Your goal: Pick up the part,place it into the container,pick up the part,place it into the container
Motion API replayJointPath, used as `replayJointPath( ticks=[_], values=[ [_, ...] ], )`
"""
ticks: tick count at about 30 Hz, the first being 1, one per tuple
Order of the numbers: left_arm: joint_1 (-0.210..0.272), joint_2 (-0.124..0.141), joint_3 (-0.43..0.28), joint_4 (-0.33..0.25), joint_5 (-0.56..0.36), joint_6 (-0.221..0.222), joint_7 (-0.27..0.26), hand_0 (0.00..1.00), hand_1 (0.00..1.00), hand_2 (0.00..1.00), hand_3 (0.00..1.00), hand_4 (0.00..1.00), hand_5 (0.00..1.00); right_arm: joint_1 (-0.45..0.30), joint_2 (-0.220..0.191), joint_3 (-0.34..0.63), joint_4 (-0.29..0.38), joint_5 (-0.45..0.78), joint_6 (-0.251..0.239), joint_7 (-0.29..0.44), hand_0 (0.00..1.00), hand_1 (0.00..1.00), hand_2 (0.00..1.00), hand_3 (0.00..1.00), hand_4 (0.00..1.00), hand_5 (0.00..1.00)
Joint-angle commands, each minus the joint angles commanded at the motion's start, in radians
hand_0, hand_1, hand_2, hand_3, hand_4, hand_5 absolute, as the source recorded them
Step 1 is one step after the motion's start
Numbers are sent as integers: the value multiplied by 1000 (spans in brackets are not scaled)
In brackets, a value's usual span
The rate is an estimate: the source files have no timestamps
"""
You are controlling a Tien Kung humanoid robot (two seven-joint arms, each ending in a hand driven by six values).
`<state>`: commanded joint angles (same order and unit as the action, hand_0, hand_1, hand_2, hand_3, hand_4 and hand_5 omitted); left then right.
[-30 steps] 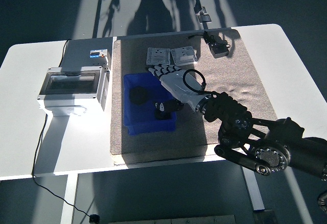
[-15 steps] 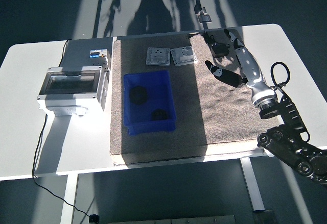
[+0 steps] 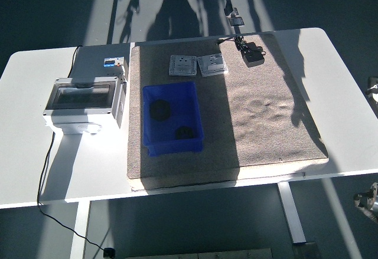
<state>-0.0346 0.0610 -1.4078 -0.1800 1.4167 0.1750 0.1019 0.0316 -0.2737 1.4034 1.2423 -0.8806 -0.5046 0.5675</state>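
While the blue container (image 3: 172, 117) sits on the left part of the tan mat (image 3: 260, 117), two dark round parts (image 3: 159, 110) lie inside it, one toward its far left, the other (image 3: 184, 133) toward its near right. Neither robot hand can be seen over the table, so whether the fingers are apart or together cannot be told. Two grey socket plates (image 3: 198, 65) lie side by side just beyond the container. A black adapter (image 3: 253, 55) with its cable rests at the mat's far right. Left of the mat stands a grey enclosure box (image 3: 85, 102) with a clear lid on the white table (image 3: 336, 64).
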Motion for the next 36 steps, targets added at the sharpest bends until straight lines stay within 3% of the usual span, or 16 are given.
replayJointPath(
  ticks=[2, 13, 19, 20, 36],
  values=[
    [0, 2, 1, 0, 13, -1, 8, 660, 601, 604, 600, 661, 627, -9, 4, 61, -1, 72, 7, 6, 565, 365, 511, 525, 764, 509],
    [4, 15, 0, 0, 25, -5, 39, 661, 597, 580, 597, 661, 628, -51, 37, 303, -19, 342, 64, 4, 563, 364, 508, 522, 769, 518],
    [4, 19, 2, 0, 23, -7, 42, 659, 585, 565, 586, 644, 599, -49, 44, 319, -23, 350, 67, 0, 563, 359, 507, 522, 784, 539],
    [4, 19, 2, 0, 25, -7, 42, 658, 569, 557, 579, 638, 601, -49, 45, 322, -24, 346, 66, -1, 485, 340, 504, 519, 776, 551],
    [7, 16, -2, 0, 26, 4, 33, 654, 558, 550, 564, 614, 565, -60, 63, 374, -37, 326, 66, -3, 468, 340, 504, 522, 770, 561]
  ],
)
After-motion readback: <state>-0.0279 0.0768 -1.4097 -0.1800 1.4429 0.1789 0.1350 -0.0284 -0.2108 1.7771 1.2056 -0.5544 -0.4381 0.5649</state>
